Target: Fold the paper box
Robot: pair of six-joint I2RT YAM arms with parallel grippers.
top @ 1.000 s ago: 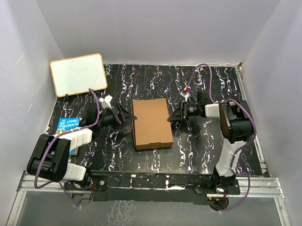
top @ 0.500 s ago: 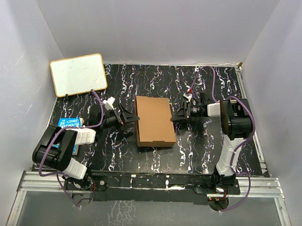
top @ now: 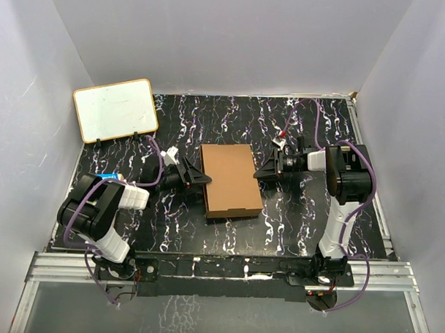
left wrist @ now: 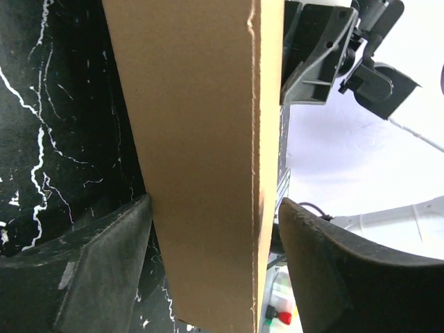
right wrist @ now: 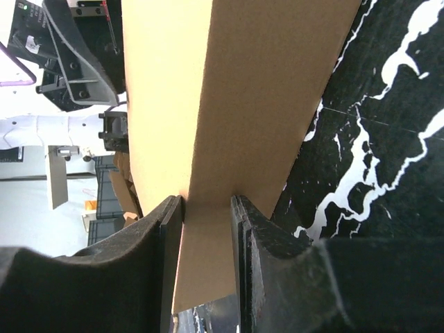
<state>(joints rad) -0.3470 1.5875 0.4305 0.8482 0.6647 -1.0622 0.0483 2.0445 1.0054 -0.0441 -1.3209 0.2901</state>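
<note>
The box (top: 231,180) lies shut and flat in the middle of the table (top: 301,220), its long sides running away from my bases. My left gripper (top: 202,179) is at its left edge, low over the tabletop, with a finger (left wrist: 104,267) on either side of the box's thickness. The tips sit right against the cardboard, but I cannot tell whether they squeeze it or only flank it. My right gripper (top: 262,172) is at the opposite edge, toward the far end, and its fingers (right wrist: 156,270) are partly open with their tips against the box's side there, nothing pinched between them. The white board (top: 115,109) stands at the far left corner, well apart from the box.
</note>
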